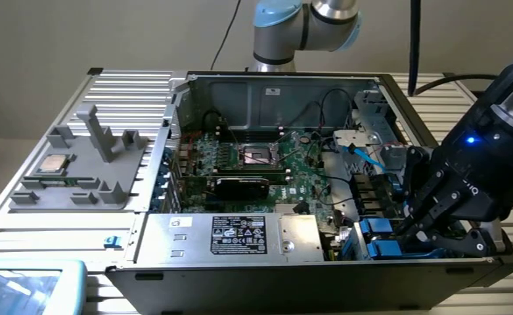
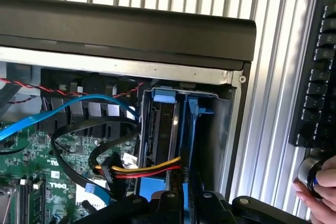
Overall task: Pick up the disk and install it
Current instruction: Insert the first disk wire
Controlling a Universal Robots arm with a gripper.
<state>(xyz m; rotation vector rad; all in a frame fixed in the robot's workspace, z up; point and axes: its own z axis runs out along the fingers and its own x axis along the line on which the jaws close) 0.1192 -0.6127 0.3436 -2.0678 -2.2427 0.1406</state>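
The tool [image 1: 411, 228] grips the disk [image 2: 190, 121] (partly inside the bay [image 2: 227, 114] ahead). If tilted, it may jam against the cabled drive [image 2: 160, 129].

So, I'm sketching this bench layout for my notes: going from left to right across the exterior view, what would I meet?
CPU chip on the grey fixture → CPU socket on the motherboard → blue disk carriers in the drive bay → gripper, down at that bay.
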